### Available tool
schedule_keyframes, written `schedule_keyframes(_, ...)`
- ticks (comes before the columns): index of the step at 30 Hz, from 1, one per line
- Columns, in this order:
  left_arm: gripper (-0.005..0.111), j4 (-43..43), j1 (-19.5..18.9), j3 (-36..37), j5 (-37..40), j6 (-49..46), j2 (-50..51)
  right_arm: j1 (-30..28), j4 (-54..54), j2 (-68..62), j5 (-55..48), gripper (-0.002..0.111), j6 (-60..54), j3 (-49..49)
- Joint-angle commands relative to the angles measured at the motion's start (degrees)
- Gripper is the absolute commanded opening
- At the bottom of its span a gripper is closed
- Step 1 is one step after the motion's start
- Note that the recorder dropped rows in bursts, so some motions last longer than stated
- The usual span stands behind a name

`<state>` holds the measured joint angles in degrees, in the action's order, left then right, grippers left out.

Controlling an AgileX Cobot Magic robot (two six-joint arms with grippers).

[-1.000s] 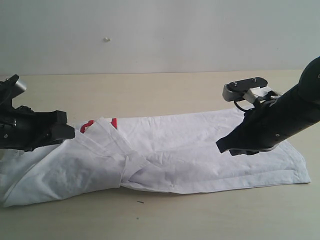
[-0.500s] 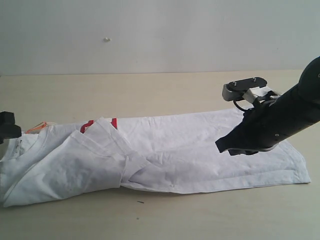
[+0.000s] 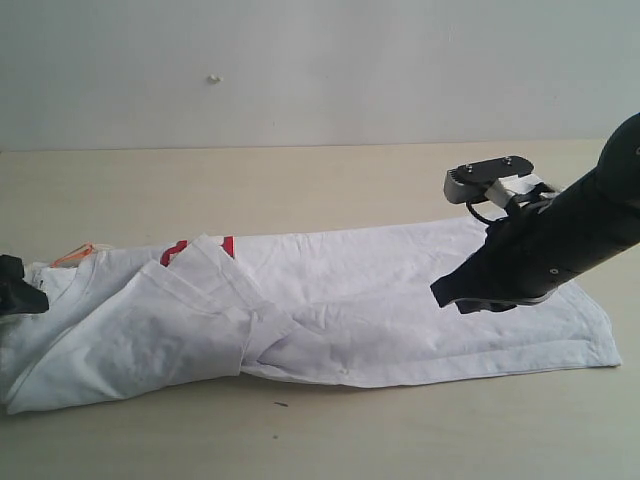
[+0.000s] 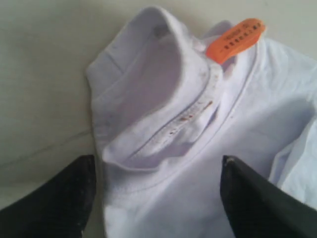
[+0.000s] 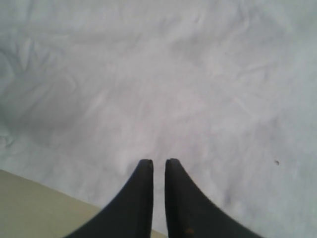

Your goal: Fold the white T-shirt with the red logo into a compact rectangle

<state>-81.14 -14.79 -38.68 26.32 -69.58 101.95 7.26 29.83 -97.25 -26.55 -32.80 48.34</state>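
Observation:
The white T-shirt [image 3: 380, 300] lies across the table as a long band, collar end at the left and hem at the right. A sleeve is folded over near the middle. Small bits of the red logo [image 3: 177, 250] peek out from under a fold. My left gripper [image 3: 15, 285] is at the far left edge, just off the collar. In the left wrist view it [image 4: 157, 161] is open over the ribbed collar [image 4: 163, 114] and holds nothing, with the orange tag [image 4: 235, 38] beyond. My right gripper [image 3: 475, 290] hovers over the hem half. Its jaws [image 5: 158, 162] are shut and empty above the fabric [image 5: 158, 74].
Bare beige table [image 3: 300, 180] runs behind the shirt to a pale wall. A strip of table [image 3: 400, 430] also shows in front. A small dark speck [image 3: 281, 404] lies near the front edge of the shirt.
My left gripper has let go and drawn back to the left off the collar end, its jaws wider open than before. The collar and orange tag now show. The right arm has not moved.

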Motion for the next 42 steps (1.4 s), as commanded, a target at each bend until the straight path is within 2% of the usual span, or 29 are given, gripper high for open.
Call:
schedule_keyframes(1,0.069,-0.52,-1.23,-0.87,1.59,-0.55,2.30,0.04,0.14,0.59,-0.08,0.011,-0.56,0.01)
schedule_keyframes(4,0.069,-0.55,-2.66,-1.99,8.06,-0.55,4.70,0.04,0.14,0.59,-0.08,0.011,-0.56,0.01)
schedule_keyframes(6,0.069,-0.29,-2.59,-2.41,11.81,-0.64,6.21,0.04,0.14,0.59,-0.08,0.011,-0.56,0.01)
schedule_keyframes(12,0.069,1.68,-2.59,-4.99,29.30,-6.25,12.99,0.04,0.02,0.59,-0.26,0.011,-1.37,0.01)
schedule_keyframes(14,0.069,2.08,-2.59,-5.37,32.49,-6.61,13.43,0.04,0.14,0.59,-0.26,0.011,-1.84,0.01)
schedule_keyframes(16,0.065,2.54,-2.59,-5.49,32.76,-6.61,13.43,0.04,0.14,0.59,-0.26,0.011,-1.84,0.01)
schedule_keyframes(22,0.002,3.05,-2.59,-5.49,32.08,-6.84,13.43,0.04,0.14,0.59,-0.26,0.011,-1.69,0.01)
schedule_keyframes(27,0.001,3.06,-2.73,-5.91,33.71,-7.56,13.43,0.04,0.14,0.59,-0.26,0.011,-1.69,0.01)
schedule_keyframes(31,0.001,7.56,-4.22,-8.23,35.18,-4.74,12.62,0.04,0.14,0.59,-0.26,0.011,-1.69,0.01)
schedule_keyframes(35,0.001,11.71,-7.36,-10.14,33.60,-0.24,10.63,0.04,0.14,0.59,-0.26,0.011,-1.69,0.01)
schedule_keyframes(42,0.001,11.71,-12.98,-11.01,31.50,2.80,6.54,0.04,0.14,0.59,-0.36,0.011,-1.68,0.01)
